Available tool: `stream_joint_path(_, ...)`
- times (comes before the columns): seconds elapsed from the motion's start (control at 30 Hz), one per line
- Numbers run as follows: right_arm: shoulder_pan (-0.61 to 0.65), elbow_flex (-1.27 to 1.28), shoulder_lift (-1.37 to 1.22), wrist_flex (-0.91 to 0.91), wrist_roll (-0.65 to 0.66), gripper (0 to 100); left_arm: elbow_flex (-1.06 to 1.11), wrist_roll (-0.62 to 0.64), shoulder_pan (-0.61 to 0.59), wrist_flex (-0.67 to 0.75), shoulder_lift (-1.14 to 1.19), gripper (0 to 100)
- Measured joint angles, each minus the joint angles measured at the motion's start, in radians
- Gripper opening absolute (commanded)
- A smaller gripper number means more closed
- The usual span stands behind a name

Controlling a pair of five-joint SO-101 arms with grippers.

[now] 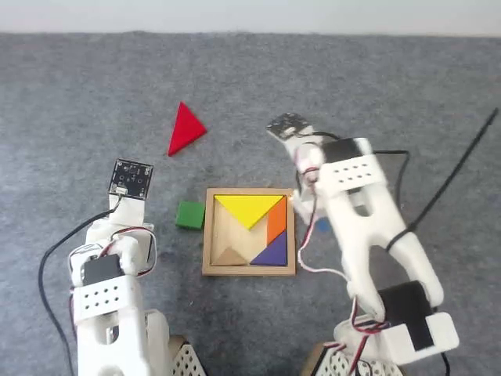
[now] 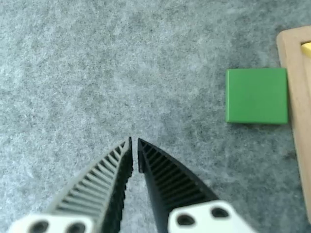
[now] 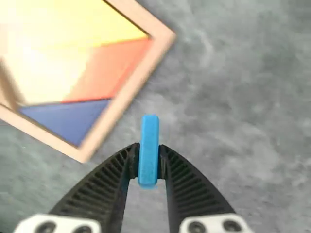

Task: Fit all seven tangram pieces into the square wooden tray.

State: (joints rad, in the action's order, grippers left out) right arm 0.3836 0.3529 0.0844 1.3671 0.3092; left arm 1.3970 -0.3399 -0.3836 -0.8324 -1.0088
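Just beside the tray's (image 1: 250, 270) edge, right claw (image 3: 148, 148) tight around blue piece (image 3: 149, 130); left claw (image 2: 134, 141) clenched.

No text, label or number can be read (surfaces all plain).

You've got seven tangram pieces (image 1: 185, 129) and one wooden tray (image 1: 209, 235): four pieces sit inside it, three outside

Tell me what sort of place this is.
Likely a robotics lab bench: two white robot arms, the right tool holding a flat blue piece, a grey felt-covered table, a square wooden tray of tangram pieces.
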Motion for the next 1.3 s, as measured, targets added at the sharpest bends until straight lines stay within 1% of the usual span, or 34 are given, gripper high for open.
stream_joint_path(0.13,0.086,0.0,-0.005,-0.081,-0.121,3.5,0.0,0.0,0.0,0.0,0.0,2)
stream_joint_path(0.2,0.106,0.0,-0.04,-0.13,-0.184,3.5,0.0,0.0,0.0,0.0,0.0,2)
stream_joint_path(0.3,0.118,-0.002,-0.144,-0.173,-0.238,3.5,0.0,0.0,0.0,0.0,0.0,2)
stream_joint_path(0.4,0.12,-0.034,-0.227,-0.183,-0.25,3.4,0.0,0.0,0.0,0.0,0.0,2)
stream_joint_path(0.57,0.124,-0.061,-0.29,-0.186,-0.255,3.5,0.0,0.0,0.0,0.0,0.0,2)
stream_joint_path(0.73,0.124,-0.061,-0.295,-0.192,-0.281,3.2,0.0,0.0,0.0,0.0,0.0,2)
stream_joint_path(1.3,0.124,-0.061,-0.295,-0.21,-0.288,3.6,0.0,0.0,-0.011,0.0,0.0,2)
